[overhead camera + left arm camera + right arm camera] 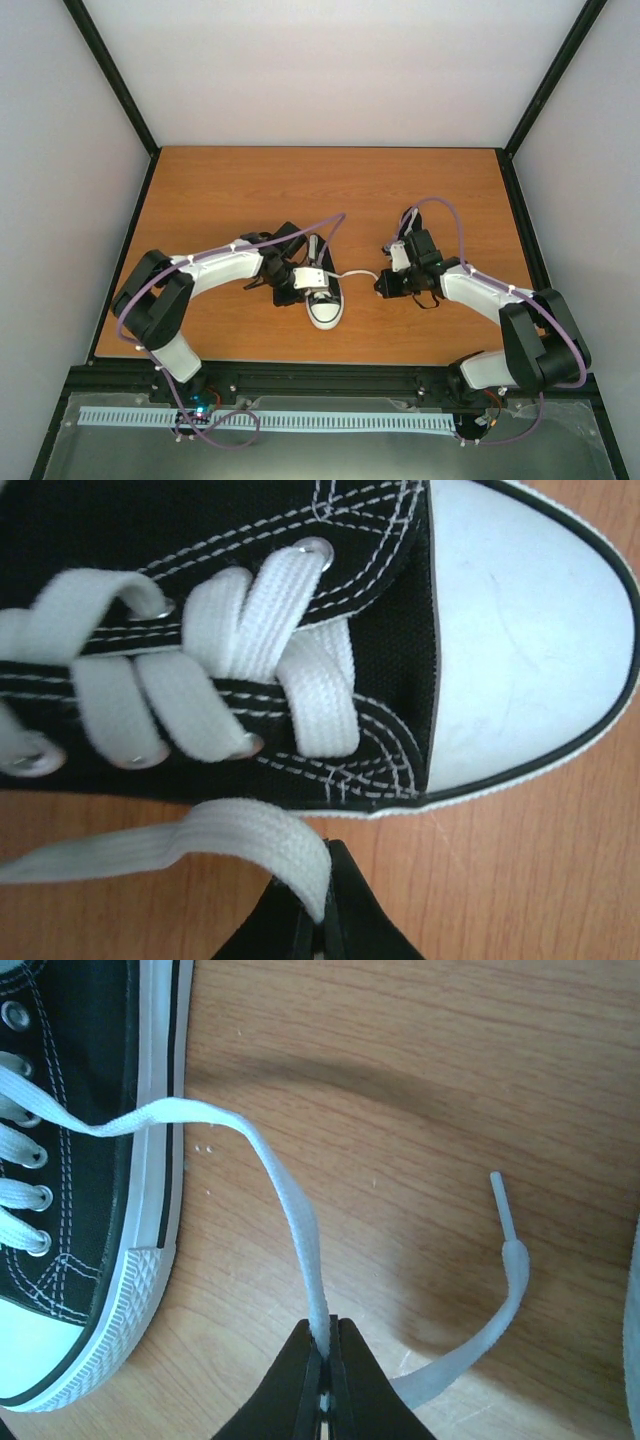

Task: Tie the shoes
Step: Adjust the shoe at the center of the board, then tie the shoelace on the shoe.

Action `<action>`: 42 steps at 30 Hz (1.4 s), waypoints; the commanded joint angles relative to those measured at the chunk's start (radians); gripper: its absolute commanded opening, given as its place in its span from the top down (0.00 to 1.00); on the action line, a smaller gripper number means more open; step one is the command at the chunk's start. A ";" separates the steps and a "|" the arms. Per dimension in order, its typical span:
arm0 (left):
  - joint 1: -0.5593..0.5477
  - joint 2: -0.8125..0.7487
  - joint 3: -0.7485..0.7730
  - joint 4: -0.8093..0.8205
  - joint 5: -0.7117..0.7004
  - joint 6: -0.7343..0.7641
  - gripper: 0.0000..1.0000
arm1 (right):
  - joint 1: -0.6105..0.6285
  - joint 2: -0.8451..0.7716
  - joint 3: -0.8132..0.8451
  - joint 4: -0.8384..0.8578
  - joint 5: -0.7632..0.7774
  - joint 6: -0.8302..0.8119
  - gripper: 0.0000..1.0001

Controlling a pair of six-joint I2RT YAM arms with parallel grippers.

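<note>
Shoe [324, 296] first: you have one black canvas sneaker lying near the middle of the wooden surface [420, 190], between the two arms. Its white toe cap [520, 650] points toward the near edge. Flat white lacing crosses over the tongue through metal eyelets [315, 548].

Your left pincer [322, 910] sits just beside the shoe's left side, low by the white sole edge. Its jaws are closed narrow on the left strand [220, 832]. That strand runs along the wood next to the sole and bends down between the black fingertips.

Your right pincer [325, 1345] is to the right of the shoe and apart from it, and it is likewise clamped on lace. The right strand [290, 1210] leaves the lacing and passes over the white sole rim. It then spans the bare wood, lifted enough to throw a shadow, before it enters the closed fingertips. Beyond the grip, the loose tail [480, 1335] curls on the surface farther right. It ends in a stiff tip [497, 1192] that rests on the wood.

From overhead, you can see the two strands drawn out to opposite sides of the shoe, one in each pincer. The left arm covers the middle of the shoe, so I cannot tell how the lacing looks from overhead.
</note>
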 commanded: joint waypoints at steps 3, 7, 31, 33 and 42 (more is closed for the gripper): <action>0.023 -0.112 0.038 -0.038 -0.067 -0.017 0.99 | 0.008 -0.027 0.050 -0.042 -0.012 -0.028 0.97; 0.115 -0.143 0.021 -0.042 -0.099 -0.039 0.99 | 0.003 -0.089 0.011 0.000 0.004 -0.007 0.97; 0.382 -0.051 -0.120 0.231 -0.475 -0.060 0.99 | -0.229 -0.142 -0.246 0.148 -0.066 0.121 0.97; 0.385 -0.022 -0.114 0.260 -0.513 -0.062 0.99 | -0.253 -0.145 -0.259 0.154 -0.092 0.128 0.97; 0.385 -0.068 -0.058 0.130 -0.382 -0.055 0.99 | -0.264 -0.068 -0.229 0.167 -0.269 0.114 0.97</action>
